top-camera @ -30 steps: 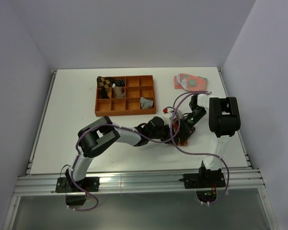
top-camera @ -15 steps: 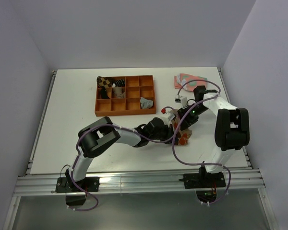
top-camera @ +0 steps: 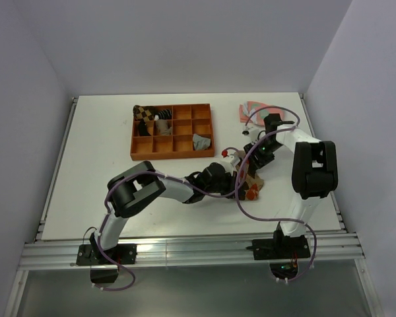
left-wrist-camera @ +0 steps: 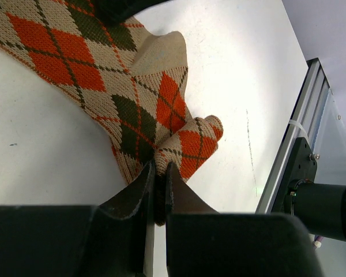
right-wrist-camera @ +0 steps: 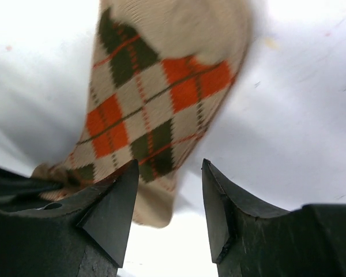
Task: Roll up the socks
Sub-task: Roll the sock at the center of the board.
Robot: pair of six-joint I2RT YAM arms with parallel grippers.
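Note:
A tan sock with orange and dark-brown argyle diamonds (top-camera: 253,187) lies on the white table, right of centre. In the left wrist view the sock (left-wrist-camera: 132,104) spreads flat with a small curled fold at its near end. My left gripper (left-wrist-camera: 160,168) is shut on that end; from above it (top-camera: 241,179) sits at the sock's left edge. My right gripper (right-wrist-camera: 168,167) is open, its jaws apart just over the sock's (right-wrist-camera: 155,98) other end and holding nothing. In the top view it (top-camera: 251,162) hovers at the sock's far side. A grey sock (top-camera: 200,140) lies bunched in the tray.
An orange compartment tray (top-camera: 172,154) stands at the back centre, with another argyle bundle (top-camera: 144,113) in its far left cell. Pink-and-green patterned socks (top-camera: 254,111) lie at the back right. The aluminium rail (left-wrist-camera: 300,121) runs along the table's near edge.
My right gripper has opened, let go of the argyle sock and drawn back toward the far side. The left gripper has kept its hold and stayed in place.

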